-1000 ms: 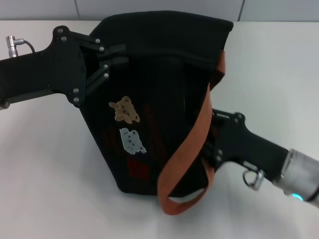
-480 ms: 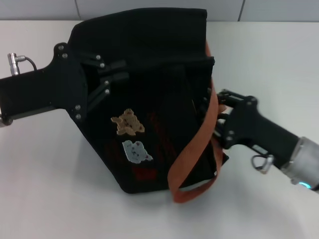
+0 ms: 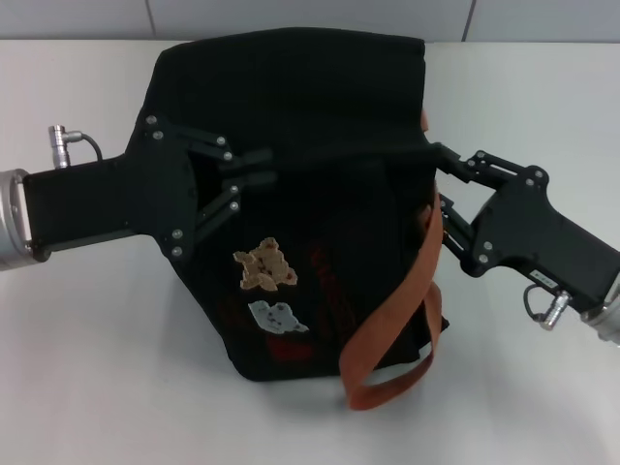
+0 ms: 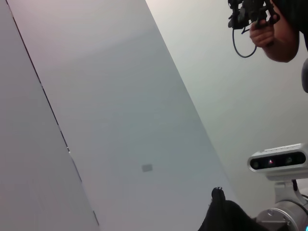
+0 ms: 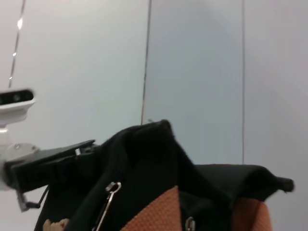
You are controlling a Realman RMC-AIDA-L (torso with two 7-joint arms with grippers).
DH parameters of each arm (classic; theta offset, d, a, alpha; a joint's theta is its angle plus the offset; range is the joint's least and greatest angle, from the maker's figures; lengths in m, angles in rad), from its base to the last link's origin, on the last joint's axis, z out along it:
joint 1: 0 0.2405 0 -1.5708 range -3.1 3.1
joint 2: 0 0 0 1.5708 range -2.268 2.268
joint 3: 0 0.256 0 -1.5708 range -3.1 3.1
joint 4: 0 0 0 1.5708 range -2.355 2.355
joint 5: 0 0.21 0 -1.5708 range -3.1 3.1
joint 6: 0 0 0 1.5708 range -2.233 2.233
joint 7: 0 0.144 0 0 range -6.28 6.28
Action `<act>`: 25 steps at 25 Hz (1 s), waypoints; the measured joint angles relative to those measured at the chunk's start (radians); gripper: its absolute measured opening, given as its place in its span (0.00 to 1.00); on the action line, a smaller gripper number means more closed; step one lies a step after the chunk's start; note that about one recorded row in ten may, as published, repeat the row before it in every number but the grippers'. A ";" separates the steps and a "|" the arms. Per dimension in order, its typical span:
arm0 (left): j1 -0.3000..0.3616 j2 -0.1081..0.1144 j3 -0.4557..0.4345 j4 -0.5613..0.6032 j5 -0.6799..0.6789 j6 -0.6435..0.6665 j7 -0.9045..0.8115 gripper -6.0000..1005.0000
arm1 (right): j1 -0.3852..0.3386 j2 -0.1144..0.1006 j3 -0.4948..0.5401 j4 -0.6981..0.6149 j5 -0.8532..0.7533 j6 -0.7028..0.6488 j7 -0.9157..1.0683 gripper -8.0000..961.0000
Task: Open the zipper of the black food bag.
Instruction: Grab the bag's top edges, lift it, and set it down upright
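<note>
White bench [image 3: 87, 368] carried the black food bag [image 3: 310, 116] between left gripper [image 3: 254, 179] and right gripper [image 3: 438, 189], the left nearly shut on its edge, the right part open; zipper [image 5: 109, 192] slider seemingly near one end, track hard to judge, opening probably mostly ahead.

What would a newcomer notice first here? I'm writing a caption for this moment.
The black food bag fills the middle of the white table, its orange strap looping down the near side. The left gripper and right gripper press in from either side. In the right wrist view, the silver zipper pull dangles.
</note>
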 joint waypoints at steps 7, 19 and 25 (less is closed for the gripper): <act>-0.010 -0.002 0.022 -0.009 0.011 -0.005 0.000 0.07 | 0.011 -0.001 -0.061 -0.012 -0.008 0.004 -0.077 0.40; -0.016 -0.002 0.074 -0.013 0.017 -0.019 -0.003 0.07 | 0.035 0.003 -0.089 -0.023 -0.003 0.020 -0.079 0.39; -0.018 -0.002 0.075 -0.013 0.018 -0.020 -0.002 0.07 | 0.048 0.005 -0.077 -0.020 0.001 0.032 -0.079 0.38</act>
